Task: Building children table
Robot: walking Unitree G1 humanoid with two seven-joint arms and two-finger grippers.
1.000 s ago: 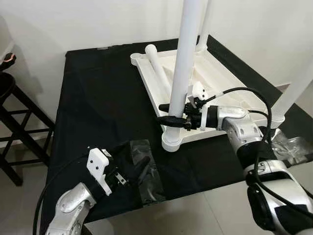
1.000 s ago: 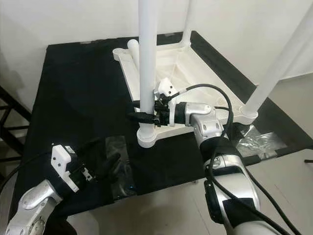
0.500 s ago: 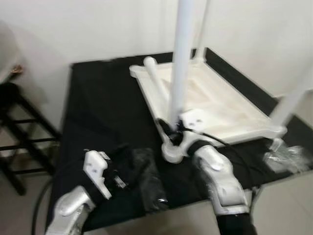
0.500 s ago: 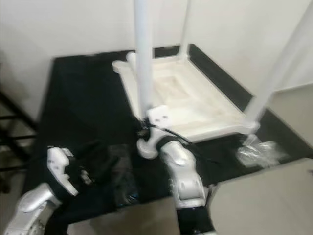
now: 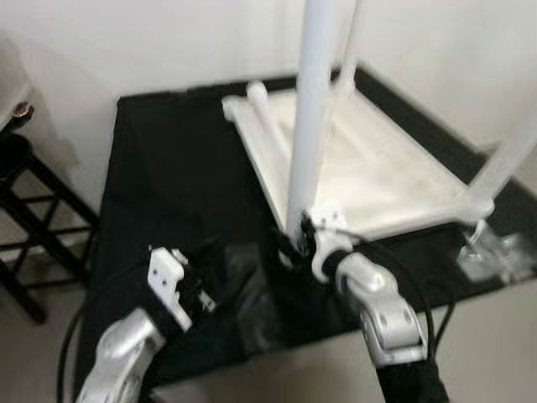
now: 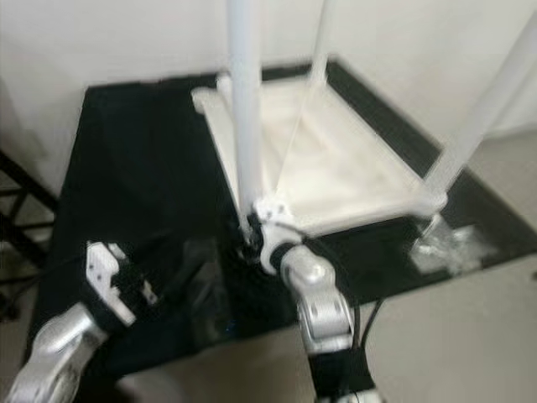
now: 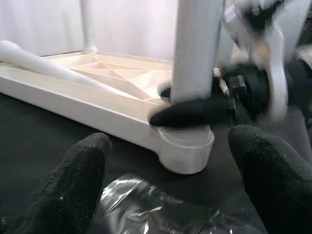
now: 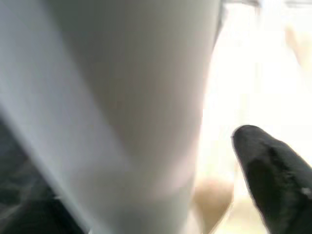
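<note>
Right gripper (image 7: 195,109) now swung round from the right side to the near side of the upright leg (image 5: 312,109), fingers open low around it by the corner socket of the upturned tabletop (image 5: 394,180) — probably to twist it tight. Left gripper (image 7: 180,180) fingers apart, hovering near over clear wrap (image 7: 146,209). Black cloth (image 5: 168,168) on table, white wall far, dark stool (image 5: 21,218) at left.

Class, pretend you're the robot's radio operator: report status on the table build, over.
Right gripper open around near upright leg at its socket. Left gripper open, idle over plastic wrap. Spare leg lies on upturned tabletop.
</note>
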